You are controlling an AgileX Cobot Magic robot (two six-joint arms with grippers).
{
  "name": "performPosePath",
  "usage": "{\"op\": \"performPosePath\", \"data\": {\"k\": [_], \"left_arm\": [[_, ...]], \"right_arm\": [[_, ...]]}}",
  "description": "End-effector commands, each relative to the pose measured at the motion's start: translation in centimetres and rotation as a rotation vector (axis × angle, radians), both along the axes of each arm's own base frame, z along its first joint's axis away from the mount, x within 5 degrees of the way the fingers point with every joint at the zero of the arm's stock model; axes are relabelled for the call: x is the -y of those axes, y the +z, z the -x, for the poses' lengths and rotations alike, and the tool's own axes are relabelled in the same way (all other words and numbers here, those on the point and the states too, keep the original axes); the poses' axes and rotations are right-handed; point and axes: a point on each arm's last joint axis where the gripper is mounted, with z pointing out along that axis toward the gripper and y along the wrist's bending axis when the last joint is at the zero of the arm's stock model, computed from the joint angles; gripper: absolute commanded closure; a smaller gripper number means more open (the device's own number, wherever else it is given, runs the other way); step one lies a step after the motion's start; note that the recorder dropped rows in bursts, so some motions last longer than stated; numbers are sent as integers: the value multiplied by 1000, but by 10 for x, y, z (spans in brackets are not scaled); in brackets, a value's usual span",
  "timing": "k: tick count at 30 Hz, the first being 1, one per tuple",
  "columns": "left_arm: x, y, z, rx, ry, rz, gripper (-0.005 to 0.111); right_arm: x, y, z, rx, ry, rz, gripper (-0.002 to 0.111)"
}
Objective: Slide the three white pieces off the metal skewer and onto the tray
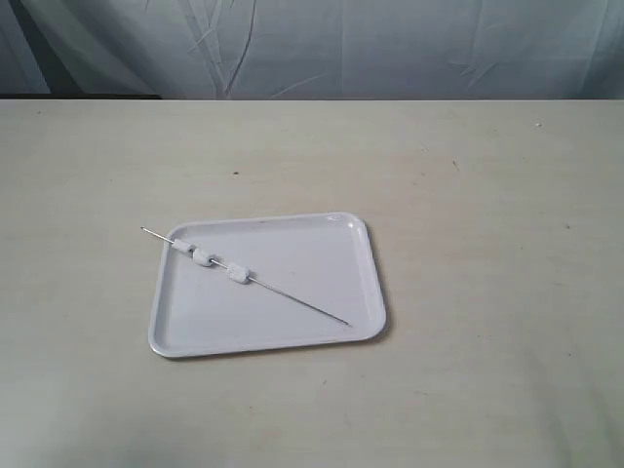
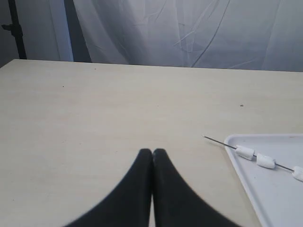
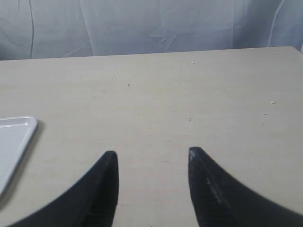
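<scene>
Chunks of soft white marshmallow-like material (image 1: 206, 258), three in a row, sit threaded on a thin silver metal skewer (image 1: 292, 297) lying diagonally across a glossy white rectangular tray (image 1: 263, 347), one end past its rim. The black left gripper (image 2: 152, 152) is clenched empty, the black right gripper (image 3: 152, 152) partly open. Left unpinned, the skewer could slide along with the chunks.

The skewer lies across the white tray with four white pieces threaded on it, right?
Not quite. The exterior view shows three white pieces threaded on the skewer, not four. It does lie across the white tray.
</scene>
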Motion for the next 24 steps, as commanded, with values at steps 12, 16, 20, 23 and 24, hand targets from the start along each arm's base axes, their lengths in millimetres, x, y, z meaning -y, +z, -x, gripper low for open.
{"op": "performPosePath", "data": {"k": [12,16,20,23,24], "left_arm": [[0,0,0,10,-4,3,107],[0,0,0,10,-4,3,107],[0,0,0,10,-4,0,107],[0,4,-1,61,2,6,107],[0,8,-1,103,7,26,107]], "right_arm": [[0,0,0,11,-3,12,63],[0,0,0,11,-3,12,63],[0,0,0,11,-3,12,63],[1,3,-1,45,-4,18,63],[1,6,-1,78,-4,16,63]]}}
